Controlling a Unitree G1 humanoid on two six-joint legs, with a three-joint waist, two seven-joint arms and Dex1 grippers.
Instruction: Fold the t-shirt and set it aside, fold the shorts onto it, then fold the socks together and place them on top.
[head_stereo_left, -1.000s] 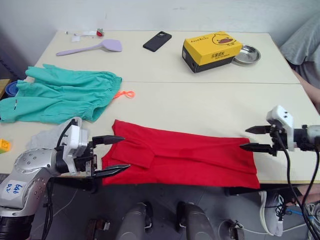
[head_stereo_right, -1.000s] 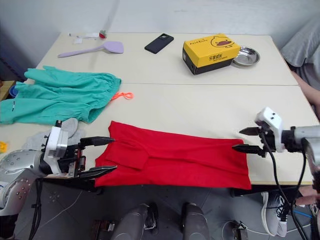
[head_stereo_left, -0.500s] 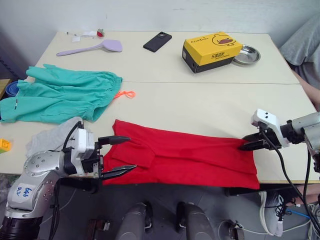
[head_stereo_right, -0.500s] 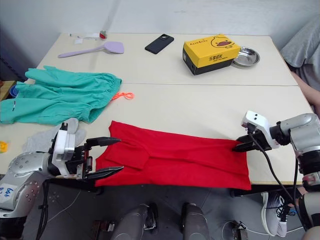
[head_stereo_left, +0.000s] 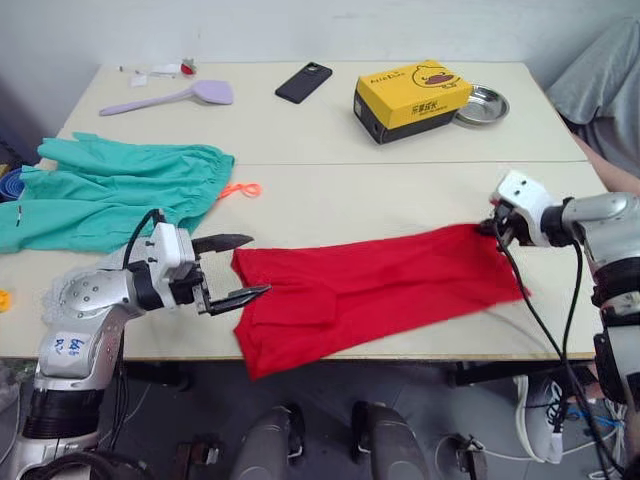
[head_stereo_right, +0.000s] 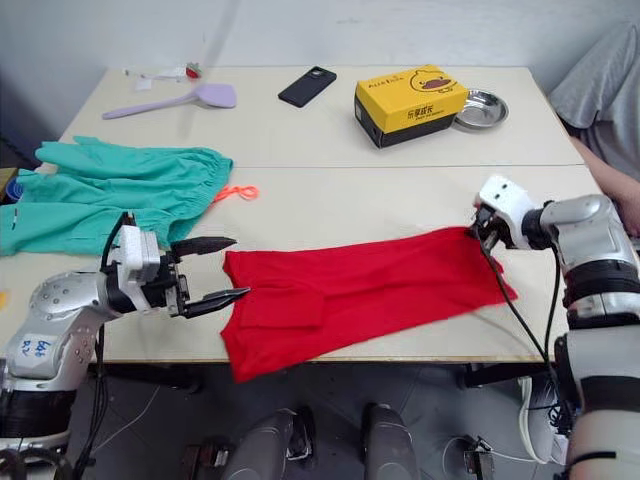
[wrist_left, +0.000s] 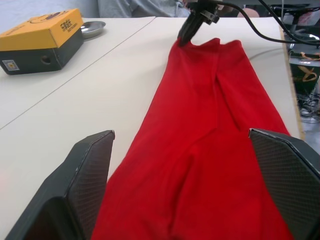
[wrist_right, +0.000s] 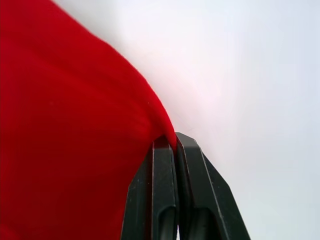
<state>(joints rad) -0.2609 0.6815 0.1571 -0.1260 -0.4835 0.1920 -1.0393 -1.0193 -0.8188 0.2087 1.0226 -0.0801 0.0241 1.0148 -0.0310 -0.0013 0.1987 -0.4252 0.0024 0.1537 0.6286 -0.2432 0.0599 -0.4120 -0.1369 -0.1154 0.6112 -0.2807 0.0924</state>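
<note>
One red t-shirt, right gripper pinching its corner; left gripper spread beside it; one teal shorts, cut off.

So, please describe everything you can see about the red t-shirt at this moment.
The t-shirt is plain bright red cloth, folded lengthwise into a long band with a seam-like crease along it. It lies flat on the table near the front edge, slanting, with its left end hanging a little over the edge. The right gripper is shut on its far right corner. The left gripper is open at its left end, fingers on either side, not holding it. Nothing lies on top of it.
</note>
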